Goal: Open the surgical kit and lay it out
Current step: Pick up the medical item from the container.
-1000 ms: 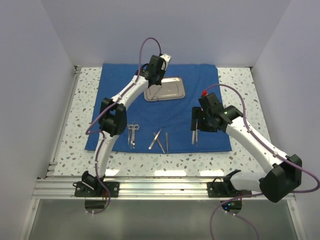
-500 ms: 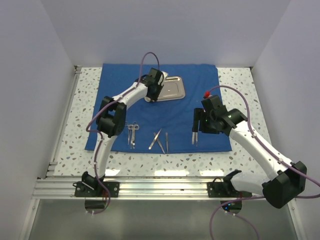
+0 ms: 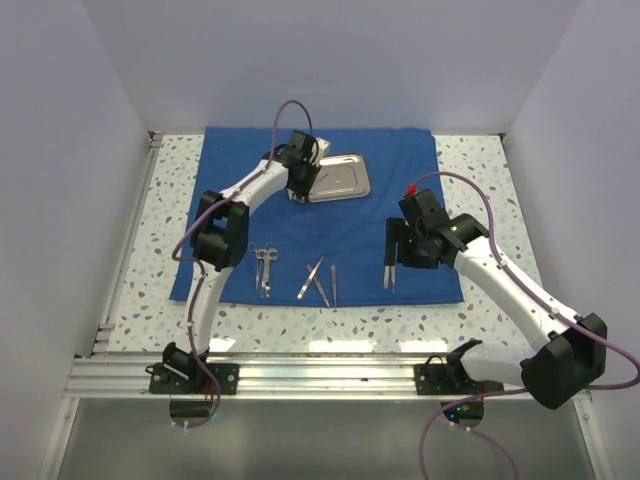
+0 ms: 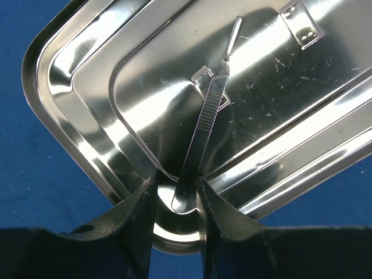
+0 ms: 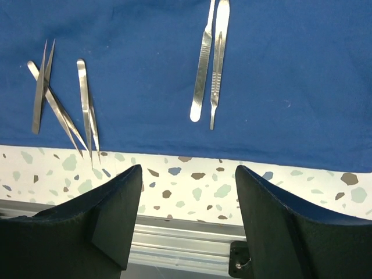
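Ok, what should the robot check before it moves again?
1. The scalpel handle lies inside the steel tray: ok.
2. The left gripper straddles the handle's rounded end: ok.
3. Left jaws closed on it: not ok, they stand apart.
4. Its fingers clear of the tray floor: cannot tell.
5. The right gripper open, empty, above the blue cloth at its near edge: ok.
6. The tweezers lie on the cloth, clear of both grippers: ok.
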{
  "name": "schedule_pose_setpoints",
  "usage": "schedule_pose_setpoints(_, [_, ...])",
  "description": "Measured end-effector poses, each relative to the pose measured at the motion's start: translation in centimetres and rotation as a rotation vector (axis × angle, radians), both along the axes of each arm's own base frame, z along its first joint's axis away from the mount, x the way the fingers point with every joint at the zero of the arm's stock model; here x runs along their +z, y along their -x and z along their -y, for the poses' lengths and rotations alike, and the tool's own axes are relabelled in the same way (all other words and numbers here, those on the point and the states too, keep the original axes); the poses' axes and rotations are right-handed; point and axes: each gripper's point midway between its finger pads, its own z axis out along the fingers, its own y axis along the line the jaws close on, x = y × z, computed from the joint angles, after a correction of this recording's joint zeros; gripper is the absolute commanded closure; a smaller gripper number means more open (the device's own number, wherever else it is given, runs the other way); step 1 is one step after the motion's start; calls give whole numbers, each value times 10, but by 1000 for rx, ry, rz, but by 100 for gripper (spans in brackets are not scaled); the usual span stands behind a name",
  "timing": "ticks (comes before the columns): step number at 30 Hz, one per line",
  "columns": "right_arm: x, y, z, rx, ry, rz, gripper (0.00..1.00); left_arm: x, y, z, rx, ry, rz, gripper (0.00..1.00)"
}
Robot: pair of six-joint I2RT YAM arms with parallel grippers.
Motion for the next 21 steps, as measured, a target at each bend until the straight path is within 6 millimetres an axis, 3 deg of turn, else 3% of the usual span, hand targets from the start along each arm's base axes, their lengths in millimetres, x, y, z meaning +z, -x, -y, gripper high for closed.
schedule_pose_setpoints(3, [-3,-3,-2,-1,7,-13,31,-1,-3,0,-16,24,-11,63])
schedule_pose_setpoints(10, [-1,-9,-5,-1,8,-13,31,-5,0,9,-70,91,-47,80])
schedule_pose_setpoints(18, [-1,-11,-6,-1,10,-16,31,-6,0,10,-97,114,-54,82])
schedule_pose_setpoints(21, [-1,-11,-6,-2,9,-16,31,-6,0,10,-99,122,-56,91])
